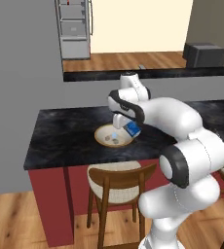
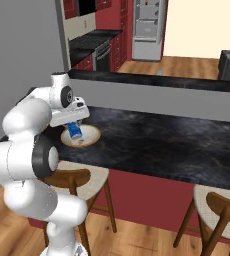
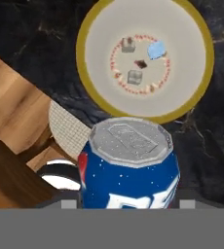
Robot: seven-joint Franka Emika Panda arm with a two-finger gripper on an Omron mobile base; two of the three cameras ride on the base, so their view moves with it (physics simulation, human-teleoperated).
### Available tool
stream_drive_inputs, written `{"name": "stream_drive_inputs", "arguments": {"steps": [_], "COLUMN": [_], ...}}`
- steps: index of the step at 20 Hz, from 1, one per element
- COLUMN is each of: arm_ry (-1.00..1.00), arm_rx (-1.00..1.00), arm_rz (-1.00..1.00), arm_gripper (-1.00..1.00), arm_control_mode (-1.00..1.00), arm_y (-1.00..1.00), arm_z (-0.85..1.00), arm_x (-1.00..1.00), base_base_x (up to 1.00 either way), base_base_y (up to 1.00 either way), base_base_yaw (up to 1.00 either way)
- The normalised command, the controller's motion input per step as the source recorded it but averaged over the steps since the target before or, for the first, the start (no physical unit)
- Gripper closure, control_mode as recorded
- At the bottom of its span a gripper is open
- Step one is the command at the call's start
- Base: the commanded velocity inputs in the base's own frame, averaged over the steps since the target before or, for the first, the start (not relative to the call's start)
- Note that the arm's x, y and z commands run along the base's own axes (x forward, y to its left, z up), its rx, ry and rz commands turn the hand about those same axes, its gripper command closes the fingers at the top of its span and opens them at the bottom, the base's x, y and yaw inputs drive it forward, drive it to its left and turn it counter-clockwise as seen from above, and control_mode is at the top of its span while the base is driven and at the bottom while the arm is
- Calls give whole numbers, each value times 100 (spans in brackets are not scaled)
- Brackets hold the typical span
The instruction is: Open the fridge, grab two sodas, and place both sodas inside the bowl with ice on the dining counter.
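Note:
A blue soda point(image 3: 128, 165) with a silver top sits between my fingers, and my gripper point(image 3: 128, 203) is shut on it. It hangs tilted just above the near rim of the bowl with ice point(image 3: 89, 34), where a few small cubes point(image 3: 157, 49) lie in the pale centre. From the base, the soda point(image 1: 132, 129) and gripper point(image 1: 127, 125) hover over the bowl point(image 1: 104, 138) on the dining counter point(image 1: 60, 136). The right side shows the same soda point(image 2: 75, 130), bowl point(image 2: 89, 137) and counter point(image 2: 162, 142). The fridge point(image 1: 75, 29) point(image 2: 148, 27) stands far back with its shelves showing.
Wooden stools point(image 1: 116, 182) point(image 2: 222, 210) stand against the counter's red base below my arm. Behind the counter runs a narrower black slab with a grey front point(image 1: 133, 74), with a dark boxy appliance point(image 1: 204, 54) at its right. A grey wall point(image 1: 16, 73) closes the left.

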Motion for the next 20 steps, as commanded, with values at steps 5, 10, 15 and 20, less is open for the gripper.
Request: {"name": "stream_drive_inputs", "arguments": {"steps": [5,10,15,20], "arm_ry": [12,12,11,8], "arm_rx": [-8,-6,-3,-1], "arm_rz": [16,12,12,11], "arm_gripper": [100,100,100,100], "arm_control_mode": [-100,-100,-100,-100], "arm_y": [19,18,11,1], "arm_z": [-52,-50,-43,-41], "arm_x": [63,57,55,51], "base_base_x": [0,0,0,0], "base_base_y": [0,0,0,0], "base_base_yaw": [0,0,0,0]}}
